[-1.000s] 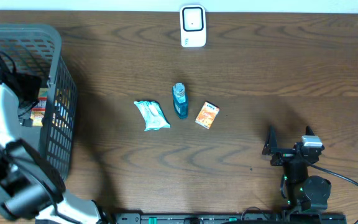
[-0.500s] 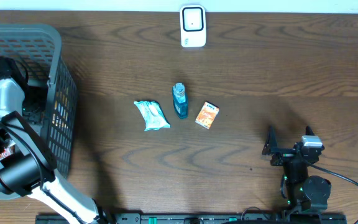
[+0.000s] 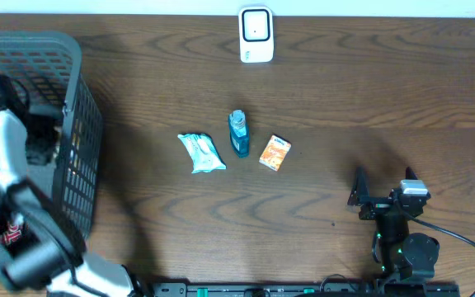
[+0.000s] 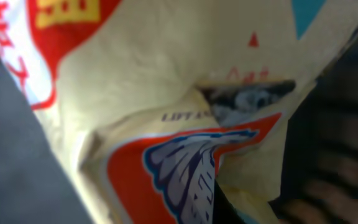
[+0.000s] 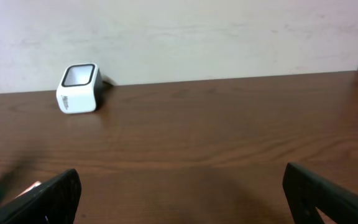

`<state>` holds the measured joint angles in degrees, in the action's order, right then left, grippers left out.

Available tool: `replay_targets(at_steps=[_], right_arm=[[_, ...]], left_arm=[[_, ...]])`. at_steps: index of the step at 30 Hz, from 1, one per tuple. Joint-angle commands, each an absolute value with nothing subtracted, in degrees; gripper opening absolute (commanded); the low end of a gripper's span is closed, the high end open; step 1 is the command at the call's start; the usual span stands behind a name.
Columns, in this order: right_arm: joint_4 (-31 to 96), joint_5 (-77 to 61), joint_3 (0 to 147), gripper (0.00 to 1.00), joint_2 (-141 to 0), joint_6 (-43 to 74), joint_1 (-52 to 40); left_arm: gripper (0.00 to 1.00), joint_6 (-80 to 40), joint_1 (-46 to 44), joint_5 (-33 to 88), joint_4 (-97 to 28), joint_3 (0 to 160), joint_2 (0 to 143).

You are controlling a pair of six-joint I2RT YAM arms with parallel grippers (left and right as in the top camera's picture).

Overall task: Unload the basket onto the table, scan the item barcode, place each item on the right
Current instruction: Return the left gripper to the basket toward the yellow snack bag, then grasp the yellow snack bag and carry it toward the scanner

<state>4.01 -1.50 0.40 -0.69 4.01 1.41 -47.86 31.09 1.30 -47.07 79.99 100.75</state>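
wood table (image 3: 345,91), basket (image 3: 81,107) left: left gripper (image 3: 46,142) pinches cream packet (image 4: 142,93), right gripper (image 5: 180,173) spread. thin fold may slip.

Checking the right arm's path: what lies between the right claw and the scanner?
Only bare table between right claw and scanner, in overhead and right wrist views; the orange box lies aside.
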Motion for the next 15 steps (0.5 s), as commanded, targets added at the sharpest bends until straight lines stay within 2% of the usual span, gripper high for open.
replay_targets(at_steps=[1, 5, 10, 15], right_arm=[[4.27, -1.17, 0.32, 0.99, -0.38, 3.33, 0.75], [4.27, -1.17, 0.32, 0.99, -0.38, 3.33, 0.75], [4.27, -1.17, 0.32, 0.99, -0.38, 3.33, 0.75], [4.27, -1.17, 0.32, 0.99, -0.38, 3.33, 0.75]], left_arm=[[0.07, -47.0, 31.44, 0.21, -43.92, 82.11, 84.42], [0.07, -47.07, 31.44, 0.56, -39.05, 82.11, 72.51], [0.07, -46.96, 30.28, 15.0, -38.11, 82.11, 60.69], [0.08, -40.42, 20.56, 23.57, -36.97, 82.11, 56.05]])
